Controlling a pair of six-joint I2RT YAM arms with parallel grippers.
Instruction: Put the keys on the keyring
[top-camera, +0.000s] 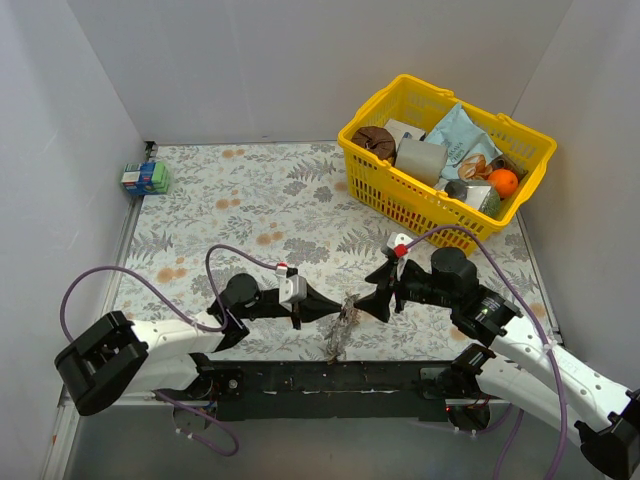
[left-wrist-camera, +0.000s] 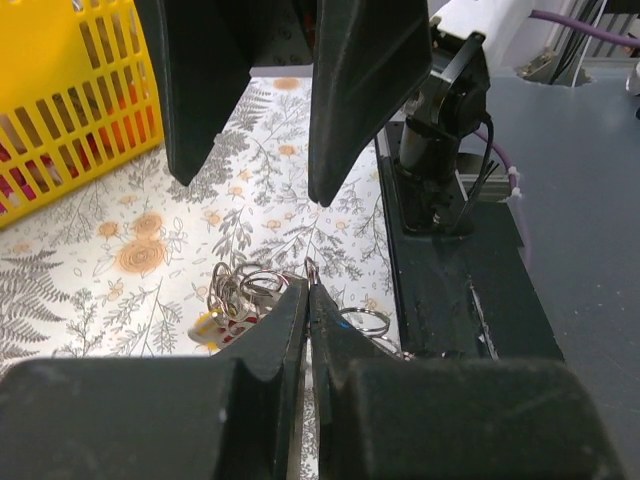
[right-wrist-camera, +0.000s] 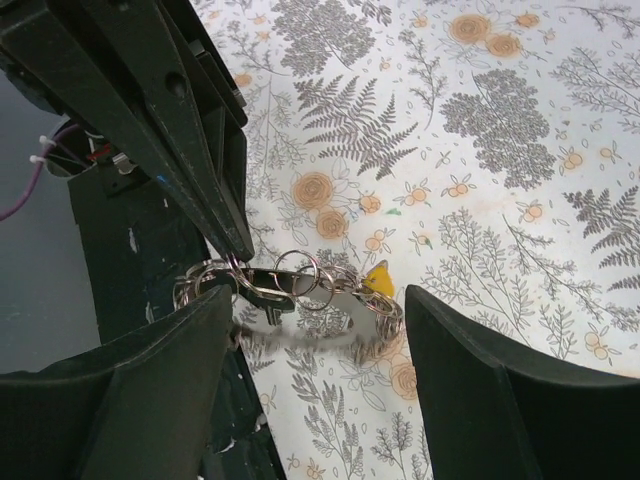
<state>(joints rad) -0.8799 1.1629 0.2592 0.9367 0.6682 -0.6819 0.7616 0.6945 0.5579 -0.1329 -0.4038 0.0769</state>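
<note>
The keys (top-camera: 340, 330) hang as a bunch of small silver rings and blades just above the flowered cloth, between the two grippers. A black key head (right-wrist-camera: 262, 283) and a yellow head (right-wrist-camera: 378, 279) show in the right wrist view, yellow and red heads (left-wrist-camera: 228, 318) in the left wrist view. My left gripper (left-wrist-camera: 309, 285) is shut, pinching a thin silver wire loop of the keyring (left-wrist-camera: 311, 267) at its tips. My right gripper (right-wrist-camera: 318, 300) is open, its fingers just to the right of the bunch without touching it. In the top view the left gripper (top-camera: 328, 305) and right gripper (top-camera: 378, 290) face each other.
A yellow basket (top-camera: 400, 200) full of groceries stands at the back right, its wall (left-wrist-camera: 70, 110) also in the left wrist view. Small green and blue boxes (top-camera: 145, 178) sit at the back left. The black base rail (top-camera: 330, 378) runs just in front of the bunch.
</note>
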